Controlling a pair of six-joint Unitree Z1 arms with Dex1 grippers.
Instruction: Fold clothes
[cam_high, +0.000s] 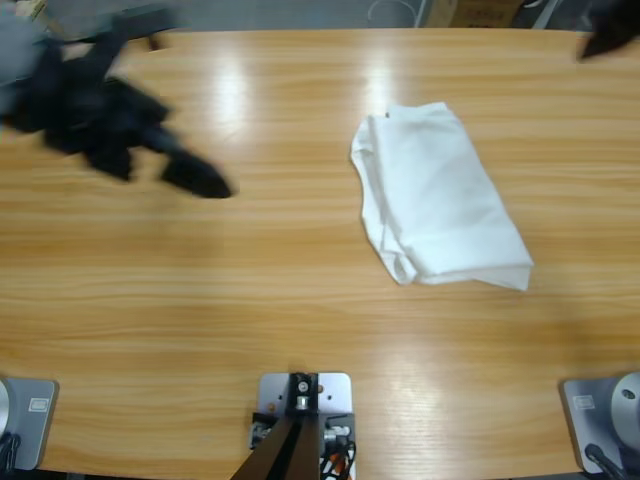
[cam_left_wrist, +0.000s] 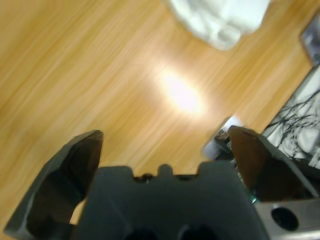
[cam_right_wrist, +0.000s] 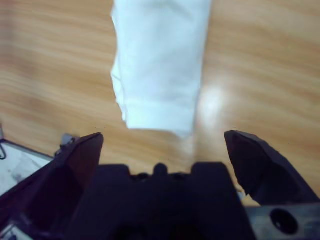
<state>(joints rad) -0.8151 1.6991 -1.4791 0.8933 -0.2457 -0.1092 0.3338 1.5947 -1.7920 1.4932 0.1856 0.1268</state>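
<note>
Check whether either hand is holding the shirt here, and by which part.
Nothing is held. Both the left hand and right hand are open and apart from the folded white T-shirt, which lies alone on the table.

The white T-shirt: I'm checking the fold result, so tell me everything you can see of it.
The plain white cotton-looking T-shirt lies folded into a compact, roughly rectangular bundle on the wooden table, right of the middle, set at a slant. Its layers are stacked, with soft rumpled edges along the left side and at the near corner; a hemmed edge shows in the right wrist view. No print is visible. Only the table touches it; neither gripper is on it, and both have their jaws spread.
</note>
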